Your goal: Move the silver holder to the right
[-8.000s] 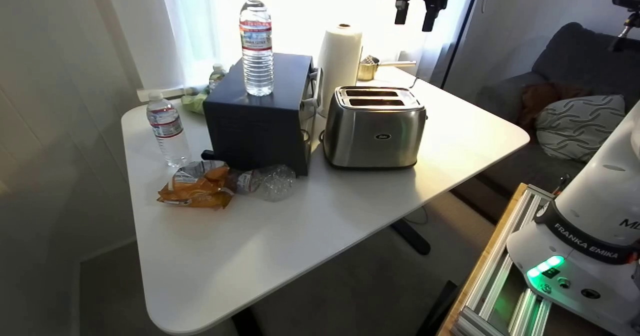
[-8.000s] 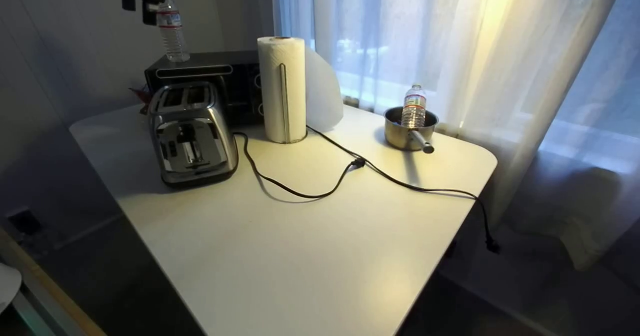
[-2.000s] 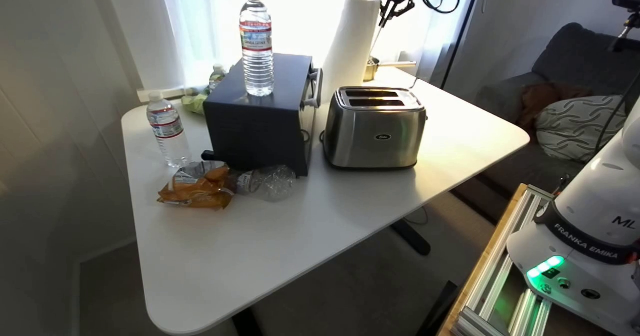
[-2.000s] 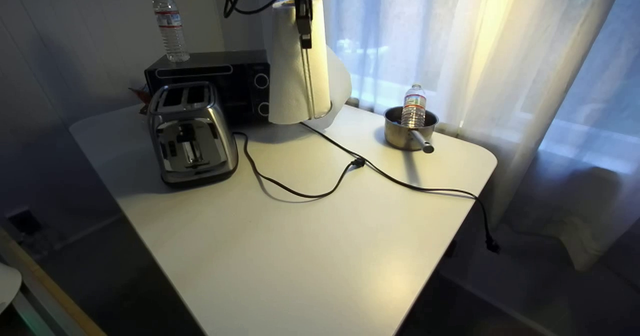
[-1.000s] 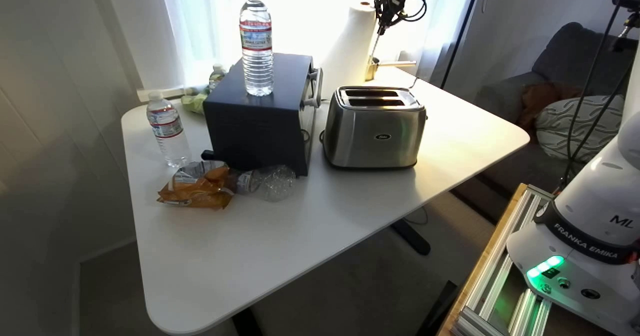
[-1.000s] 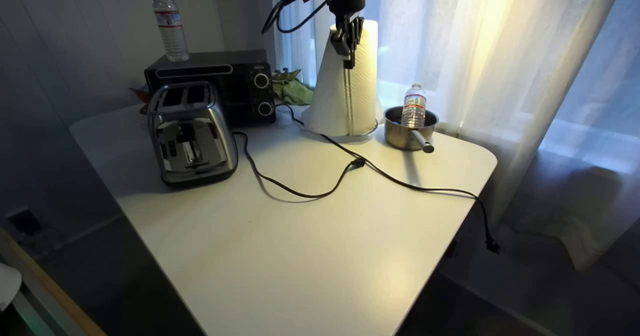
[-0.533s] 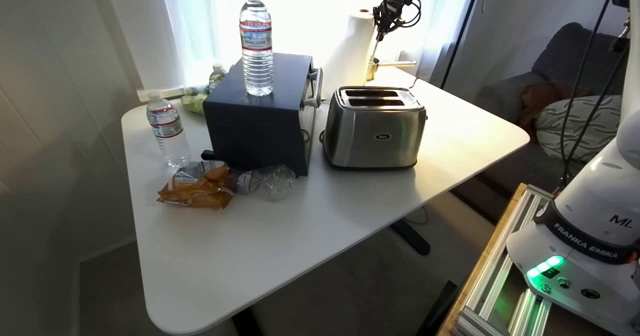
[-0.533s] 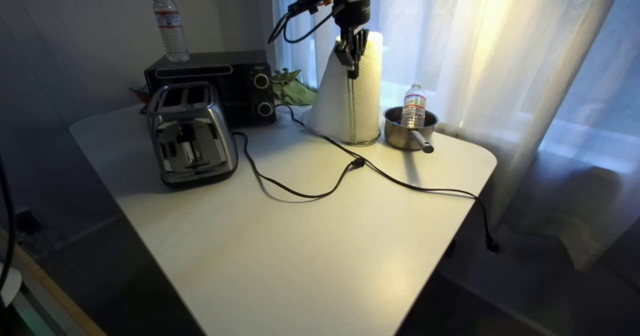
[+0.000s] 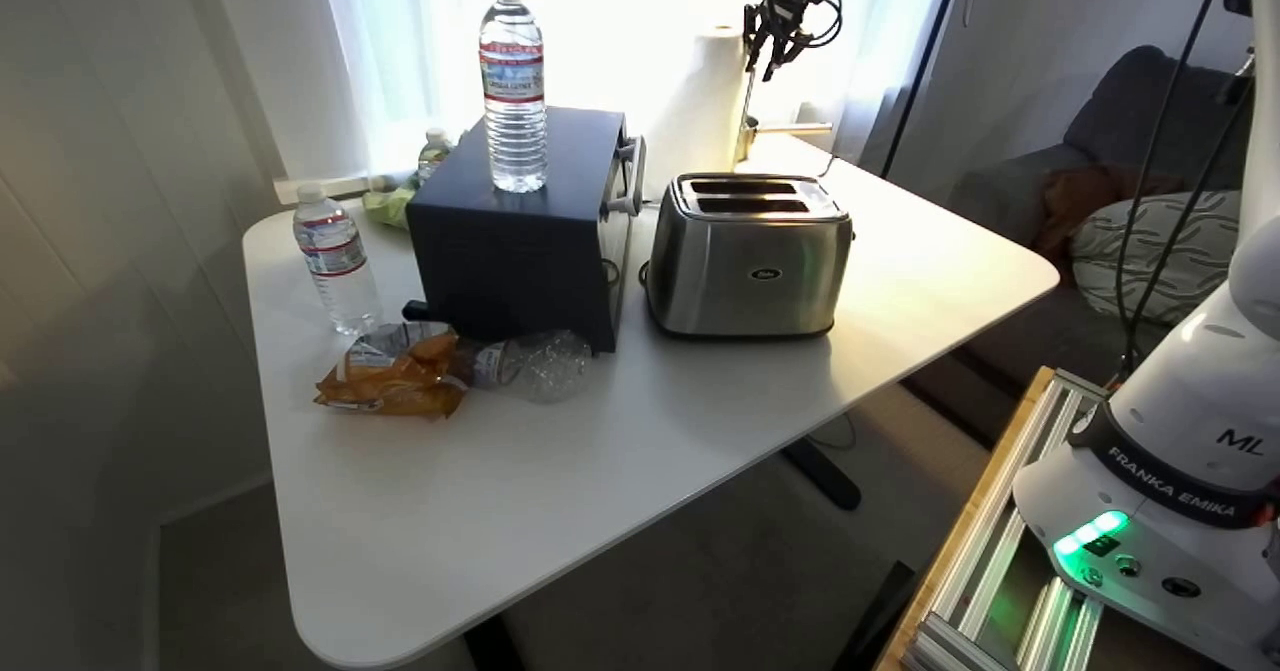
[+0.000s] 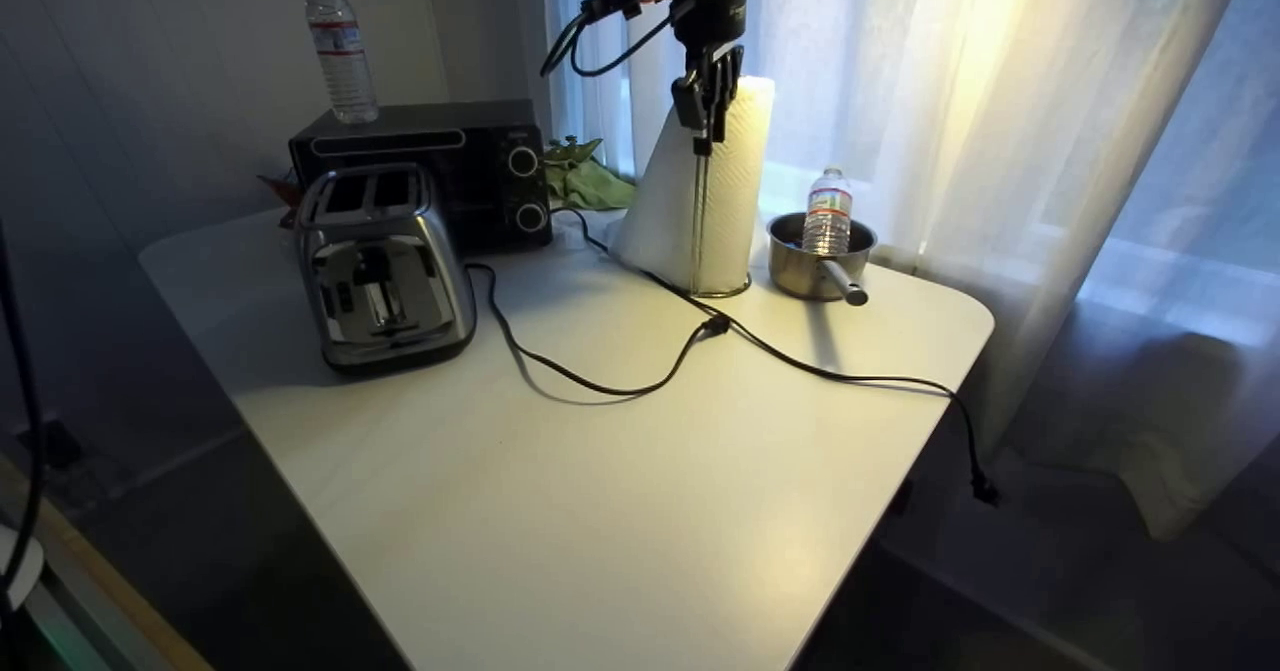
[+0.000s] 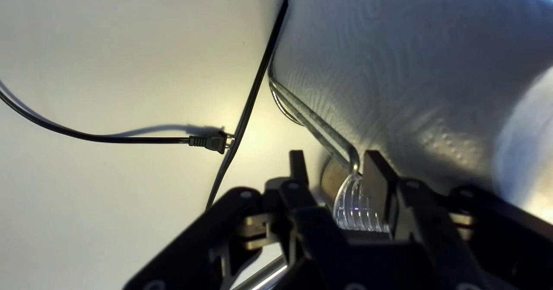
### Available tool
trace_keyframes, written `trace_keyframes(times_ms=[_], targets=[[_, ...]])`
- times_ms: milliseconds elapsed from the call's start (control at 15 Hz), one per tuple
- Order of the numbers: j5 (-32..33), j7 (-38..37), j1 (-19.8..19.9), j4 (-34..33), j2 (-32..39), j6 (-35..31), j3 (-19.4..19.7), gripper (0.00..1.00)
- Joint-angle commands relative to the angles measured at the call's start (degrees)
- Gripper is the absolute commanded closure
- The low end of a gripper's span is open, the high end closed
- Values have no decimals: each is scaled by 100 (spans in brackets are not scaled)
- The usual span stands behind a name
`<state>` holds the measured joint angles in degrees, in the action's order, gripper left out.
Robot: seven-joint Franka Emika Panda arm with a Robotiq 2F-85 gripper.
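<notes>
The silver holder is a slim wire stand carrying a tall white paper roll. Its base ring is at or close to the tabletop, left of the pot, and the roll leans a little to the right in that exterior view. A loose sheet flares out on the roll's left. My gripper is at the top bend of the holder's wire. Both fingers stand apart, the wire lying between them and nearer one pad. In an exterior view my gripper shows beside the roll, whose lower part the toaster hides.
Just right of the holder stands a metal pot with a water bottle in it. Black cords run past the base. A toaster and a dark oven, topped by another bottle, stand to the left.
From beside the oven, the holder has travelled right toward the pot. During the last second it sank slightly with the gripper, the roll tipped rightward, and the jaws parted from the wire.
</notes>
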<state>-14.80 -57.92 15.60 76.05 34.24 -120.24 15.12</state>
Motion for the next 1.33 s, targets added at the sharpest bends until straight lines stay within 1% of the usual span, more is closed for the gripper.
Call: trace_keyframes(times_ms=[0, 267, 333, 467, 667, 1000, 1267], targets=[[-62, 417, 96, -17, -172, 224, -245, 28], [216, 1416, -160, 667, -684, 10, -248, 2], [241, 1625, -201, 790, -786, -38, -247, 0], [220, 2312, -183, 1063, -1074, 78, -337, 0], [280, 3186, -250, 1496, -1544, 271, -349, 0], [459, 4459, -435, 2617, -2721, 507, -434, 0], [801, 5287, -613, 3546, -3717, 621, -545, 0]])
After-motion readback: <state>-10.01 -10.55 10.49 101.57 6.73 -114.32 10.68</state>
